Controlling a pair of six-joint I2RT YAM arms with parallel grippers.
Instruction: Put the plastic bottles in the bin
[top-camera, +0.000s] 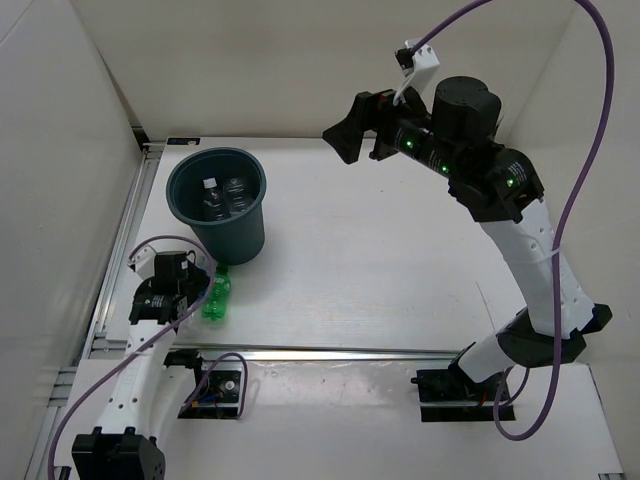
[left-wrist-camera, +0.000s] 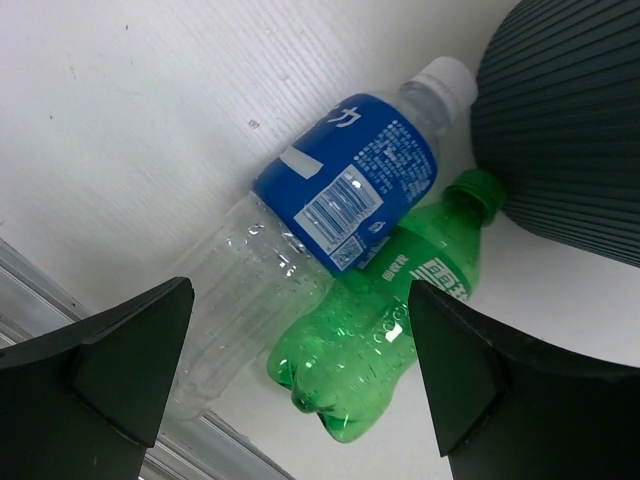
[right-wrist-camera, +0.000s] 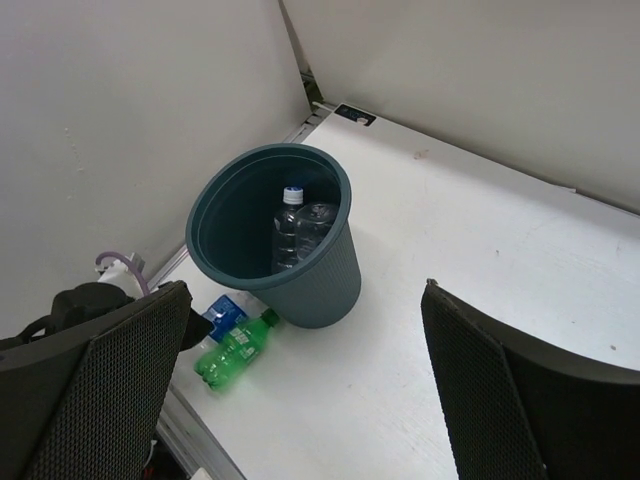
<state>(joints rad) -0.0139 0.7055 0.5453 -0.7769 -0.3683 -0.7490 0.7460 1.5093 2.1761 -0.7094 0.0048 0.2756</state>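
Note:
The dark teal bin (top-camera: 243, 232) stands at the back left with two clear bottles (top-camera: 222, 196) inside, one showing a white cap, also seen in the right wrist view (right-wrist-camera: 300, 228). The green bottle (top-camera: 217, 297) and the blue-label bottle (left-wrist-camera: 345, 195) lie side by side on the table, caps against the bin's base (left-wrist-camera: 570, 110). My left gripper (top-camera: 188, 284) is open and empty, just above their bottoms; the green bottle (left-wrist-camera: 385, 335) lies between its fingers. My right gripper (top-camera: 340, 138) is open and empty, high over the table's back middle, facing the bin (right-wrist-camera: 325, 285).
A metal rail (top-camera: 330, 352) runs along the table's front edge and another (top-camera: 120, 240) along its left side, close to the bottles. White walls enclose the left, back and right. Purple cables (top-camera: 590, 150) loop from both arms.

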